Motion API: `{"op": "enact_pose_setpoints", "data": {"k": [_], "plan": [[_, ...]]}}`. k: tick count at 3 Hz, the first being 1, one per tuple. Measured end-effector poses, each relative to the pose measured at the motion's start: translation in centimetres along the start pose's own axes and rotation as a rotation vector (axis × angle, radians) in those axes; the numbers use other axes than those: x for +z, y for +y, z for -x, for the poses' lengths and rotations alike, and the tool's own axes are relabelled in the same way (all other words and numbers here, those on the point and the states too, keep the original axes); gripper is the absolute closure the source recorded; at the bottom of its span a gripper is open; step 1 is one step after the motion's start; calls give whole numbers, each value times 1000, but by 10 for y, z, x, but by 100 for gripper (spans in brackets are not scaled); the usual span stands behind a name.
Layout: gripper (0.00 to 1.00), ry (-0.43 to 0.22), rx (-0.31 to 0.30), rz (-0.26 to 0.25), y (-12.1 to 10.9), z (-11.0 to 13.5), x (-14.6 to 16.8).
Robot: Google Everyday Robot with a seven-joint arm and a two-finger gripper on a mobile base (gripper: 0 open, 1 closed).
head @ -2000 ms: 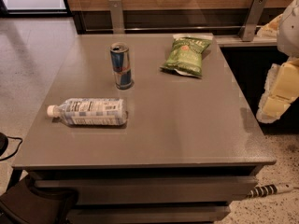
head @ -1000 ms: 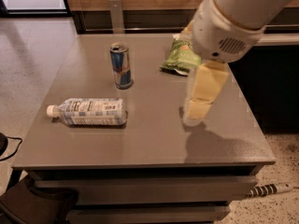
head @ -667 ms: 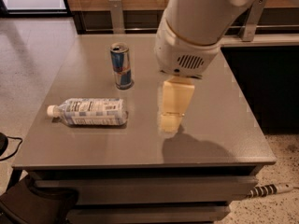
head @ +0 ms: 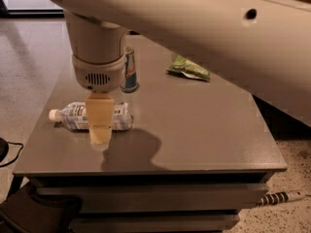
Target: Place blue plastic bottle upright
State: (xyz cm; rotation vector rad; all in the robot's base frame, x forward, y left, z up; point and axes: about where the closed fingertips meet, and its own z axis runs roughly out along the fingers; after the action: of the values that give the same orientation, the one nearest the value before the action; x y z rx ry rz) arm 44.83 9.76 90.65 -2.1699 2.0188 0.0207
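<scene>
Bottle [head: 72,116] lies on its side on the grey table [head: 204,130], in the left part and near the front edge. Its white cap points to the left and its label faces up.

The gripper [head: 99,139] hangs directly in front of the bottle's middle and points down. Its tip is well above the table surface, on the near side of the bottle. It covers the centre of the label, so only the cap end and a short piece of the right end are visible. If the gripper touches the bottle or only stands before it, I cannot tell. Whether it is open or closed also cannot be told from this angle.

The round wrist [head: 97,57] above the gripper hides the left part of the can [head: 129,72]. The can stands upright behind the bottle, a little to the right, and apart from it. A green bag [head: 189,68] lies flat further right, towards the back of the table and well apart from both.

The large pale arm [head: 204,28] crosses the whole upper part of the view and hides the back right corner of the table. The arm's shadow falls on the table just right of the gripper. On the floor at the right lies a striped cable [head: 279,197].
</scene>
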Motion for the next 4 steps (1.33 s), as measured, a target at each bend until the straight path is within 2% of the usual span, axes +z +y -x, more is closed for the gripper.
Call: {"op": "enact_pose_setpoints", "data": {"k": [1,2,3,4], "plan": [[0,-2,0,0,0,3,1],[0,19,31,19,-6,6,7],[0,79,134,82,-32,12,39],[0,96,197,118,-45,16,62]]}}
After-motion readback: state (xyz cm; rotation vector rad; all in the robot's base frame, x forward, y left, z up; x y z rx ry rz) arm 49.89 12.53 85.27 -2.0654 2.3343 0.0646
